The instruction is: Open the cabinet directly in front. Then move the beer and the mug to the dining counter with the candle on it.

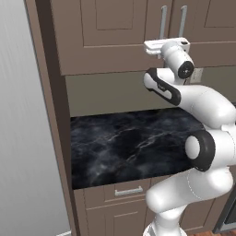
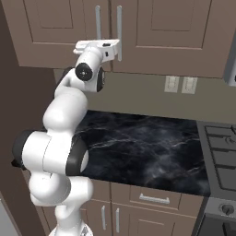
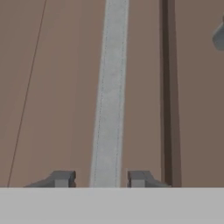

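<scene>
Where base views hide it, hand (image 3: pixel 100 179) straddling handle (image 3: pixel 110 92)

You had nothing to read here: no text, label, brand, number or sign showed on the cabinet (image 1: pixel 110 32) doors, their silver handles (image 3: pixel 109 92), the black marble worktop (image 2: pixel 152 147) or the wall plates (image 2: pixel 179 84).
</scene>
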Motion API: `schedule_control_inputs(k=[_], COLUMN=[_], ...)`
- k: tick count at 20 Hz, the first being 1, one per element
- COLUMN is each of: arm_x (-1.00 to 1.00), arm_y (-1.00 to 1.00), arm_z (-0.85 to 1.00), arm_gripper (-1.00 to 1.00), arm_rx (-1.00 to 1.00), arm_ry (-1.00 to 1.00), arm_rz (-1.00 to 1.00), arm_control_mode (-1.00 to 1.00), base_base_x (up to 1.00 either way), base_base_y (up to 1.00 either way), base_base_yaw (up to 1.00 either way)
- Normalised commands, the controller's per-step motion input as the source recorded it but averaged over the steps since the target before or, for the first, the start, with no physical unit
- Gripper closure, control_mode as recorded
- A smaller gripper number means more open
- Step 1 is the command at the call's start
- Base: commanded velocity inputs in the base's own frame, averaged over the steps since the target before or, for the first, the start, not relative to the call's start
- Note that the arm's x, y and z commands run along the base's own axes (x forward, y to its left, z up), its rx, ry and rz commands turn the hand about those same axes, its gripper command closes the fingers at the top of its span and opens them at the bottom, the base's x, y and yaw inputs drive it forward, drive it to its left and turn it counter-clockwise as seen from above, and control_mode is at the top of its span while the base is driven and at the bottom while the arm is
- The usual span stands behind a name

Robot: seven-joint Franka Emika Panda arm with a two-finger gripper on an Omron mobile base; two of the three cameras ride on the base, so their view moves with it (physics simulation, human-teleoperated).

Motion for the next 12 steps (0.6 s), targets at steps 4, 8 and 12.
schedule_control_inputs(k=[4, 8, 12], arm_x=[0.0, 0.0, 0.0], arm_y=[0.0, 0.16, 0.27], arm_z=[0.0, 0.0, 0.0], arm_gripper=[1.0, 1.0, 1.0], arm_rx=[0.0, 0.0, 0.0], arm_ry=[0.0, 0.0, 0.0], arm_rz=[0.0, -0.01, 0.0], arm_control_mode=[-1.0, -1.0, -1.0], base_base_x=[0.0, 0.0, 0.0], base_base_y=[0.0, 0.0, 0.0], base_base_yaw=[0.0, 0.0, 0.0])
